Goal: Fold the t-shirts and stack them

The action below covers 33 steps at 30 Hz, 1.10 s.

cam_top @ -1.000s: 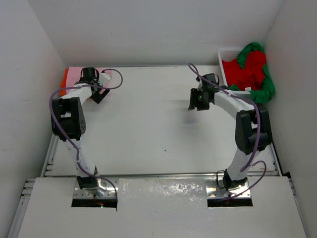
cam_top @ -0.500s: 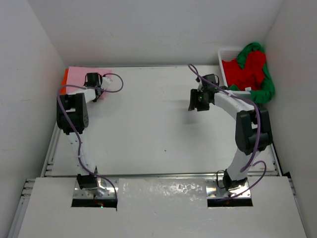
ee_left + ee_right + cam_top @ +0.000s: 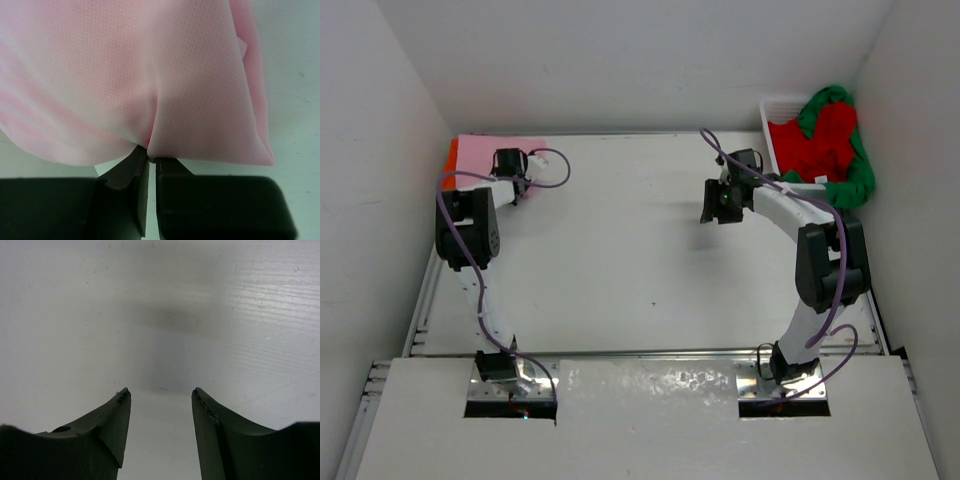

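The pink t-shirt [image 3: 492,144], lying on the orange t-shirt [image 3: 450,156] far left of the basket [image 3: 771,104], is now pinched at its near edge by our just-clenched left gripper [image 3: 151,152], so we judge a straightening tug comes next, while our right gripper [image 3: 160,392] hangs open and empty near the basket.

The upper shirt [image 3: 495,146] lies on the lower shirt [image 3: 450,156] in the far-left corner of the table [image 3: 620,260]. The left gripper [image 3: 149,155] meets the upper shirt's near edge. The basket [image 3: 772,108] stands far right. A shirt pile [image 3: 825,135] fills it, overhanging its right rim. The right gripper [image 3: 160,395] hangs left of the basket.
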### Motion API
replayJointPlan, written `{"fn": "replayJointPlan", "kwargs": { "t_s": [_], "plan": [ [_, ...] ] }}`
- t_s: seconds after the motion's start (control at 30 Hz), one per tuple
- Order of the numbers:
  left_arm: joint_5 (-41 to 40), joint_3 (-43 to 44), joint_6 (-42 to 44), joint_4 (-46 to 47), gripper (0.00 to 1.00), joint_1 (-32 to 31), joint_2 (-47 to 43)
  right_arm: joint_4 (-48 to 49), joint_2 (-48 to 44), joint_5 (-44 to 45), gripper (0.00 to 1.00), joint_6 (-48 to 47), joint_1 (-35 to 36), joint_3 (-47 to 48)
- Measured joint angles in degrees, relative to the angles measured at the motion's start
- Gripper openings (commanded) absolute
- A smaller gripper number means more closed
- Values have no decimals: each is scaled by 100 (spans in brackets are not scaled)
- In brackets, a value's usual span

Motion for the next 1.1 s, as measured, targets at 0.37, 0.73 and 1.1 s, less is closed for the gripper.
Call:
{"fn": "replayJointPlan", "kwargs": {
  "t_s": [0.37, 0.73, 1.1],
  "plan": [
    [105, -59, -216, 114, 0, -136, -11, -2, 0, 0, 51, 0, 0, 0],
    [-138, 92, -149, 85, 74, -297, -17, -7, 0, 2, 51, -4, 0, 0],
    [376, 28, -190, -752, 100, -289, -568, -11, -63, 7, 51, -44, 0, 0]
  ]
}}
